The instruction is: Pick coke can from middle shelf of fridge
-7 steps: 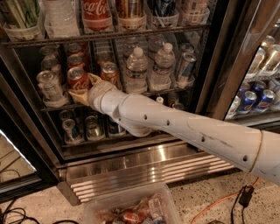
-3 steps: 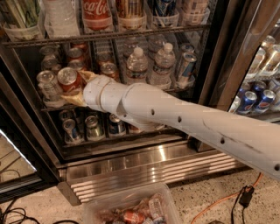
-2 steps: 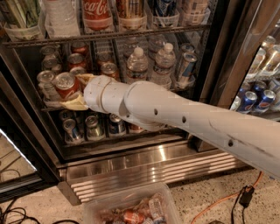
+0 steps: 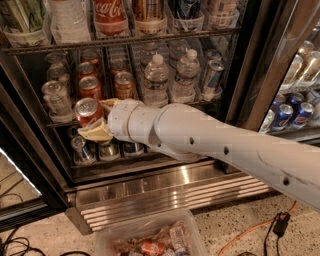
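Red coke can sits gripped in the gripper, at the front left edge of the middle shelf of the fridge, silver top tilted toward the viewer. Tan fingers are closed onto it, one under the can, the other by its upper right side. The white arm reaches in from the right across the open front.

Middle shelf contents:
- more red cans behind the held one
- copper-orange can in the next lane
- two water bottles mid-shelf
- blue-silver can leaning at the right
- silver-white cans at far left

Upper shelf has a tall Coca-Cola bottle among other bottles and cups. Bottom rack holds silver-topped cans just below the gripper. A clear plastic bin on the floor in front of the base grille holds wrappers and a crushed can. Blue cans fill the neighbouring cooler on the right. An orange cable lies on the floor.
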Tool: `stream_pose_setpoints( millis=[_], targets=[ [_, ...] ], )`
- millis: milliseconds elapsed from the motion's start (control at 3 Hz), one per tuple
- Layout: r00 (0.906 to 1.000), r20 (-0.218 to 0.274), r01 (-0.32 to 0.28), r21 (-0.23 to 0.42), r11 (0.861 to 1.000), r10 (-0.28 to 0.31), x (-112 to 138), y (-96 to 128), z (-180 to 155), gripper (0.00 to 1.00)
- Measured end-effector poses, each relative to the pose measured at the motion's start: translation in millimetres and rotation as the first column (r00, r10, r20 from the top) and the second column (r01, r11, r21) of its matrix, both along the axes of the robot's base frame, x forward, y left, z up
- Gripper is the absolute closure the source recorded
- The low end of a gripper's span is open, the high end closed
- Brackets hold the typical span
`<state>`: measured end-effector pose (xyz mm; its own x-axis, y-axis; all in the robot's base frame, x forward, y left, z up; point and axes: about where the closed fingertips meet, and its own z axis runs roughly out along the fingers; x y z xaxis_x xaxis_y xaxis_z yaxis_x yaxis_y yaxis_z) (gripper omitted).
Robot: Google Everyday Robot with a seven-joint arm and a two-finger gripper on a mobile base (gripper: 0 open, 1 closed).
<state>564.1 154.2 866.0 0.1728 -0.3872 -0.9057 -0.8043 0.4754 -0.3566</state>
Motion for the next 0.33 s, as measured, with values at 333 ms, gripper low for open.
stream_pose_setpoints(
  millis=[333],
  targets=[
    [0.9995,-0.021,0.023,-0.001,1.000,-0.023,-10.3,-12.2,-5.9,1.00]
  ],
)
